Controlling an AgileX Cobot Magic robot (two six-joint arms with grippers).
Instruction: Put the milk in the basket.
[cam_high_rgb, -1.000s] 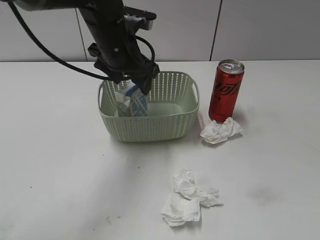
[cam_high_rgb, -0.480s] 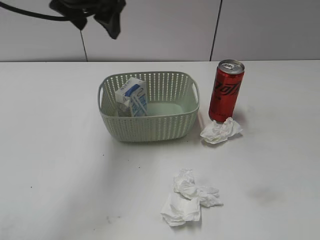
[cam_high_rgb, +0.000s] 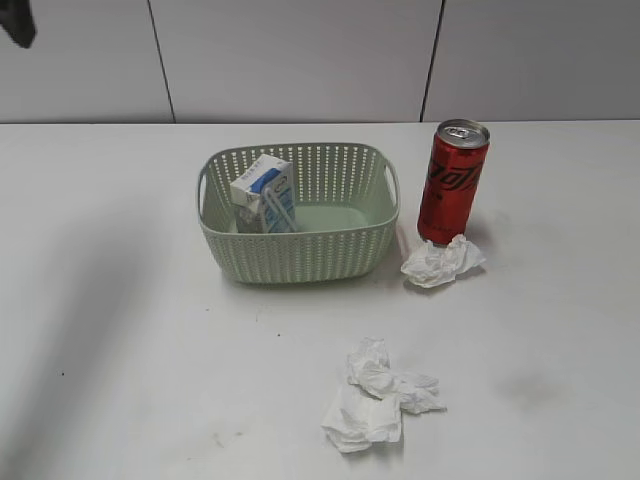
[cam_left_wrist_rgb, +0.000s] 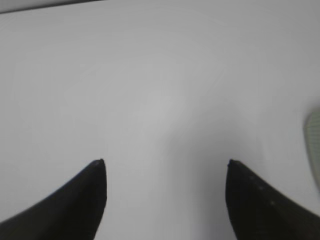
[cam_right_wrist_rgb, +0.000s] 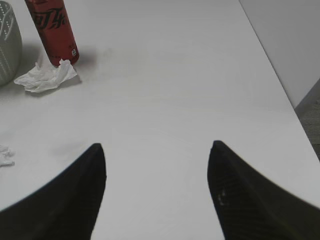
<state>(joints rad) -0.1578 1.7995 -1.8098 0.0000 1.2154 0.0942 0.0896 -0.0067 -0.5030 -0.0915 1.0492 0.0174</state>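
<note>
The small white-and-blue milk carton (cam_high_rgb: 263, 195) is standing inside the pale green perforated plastic basket (cam_high_rgb: 300, 250) on the white counter (cam_high_rgb: 150, 350), both grippers (cam_left_wrist_rgb: 165, 162) (cam_right_wrist_rgb: 157, 145) are hanging spread and empty, so the job is looking finished.

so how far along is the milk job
Looks done: the milk stands inside the basket, leaning on its back-left wall. Nothing is in hand; the left gripper and right gripper are both open and empty. Nothing visibly remains.
</note>
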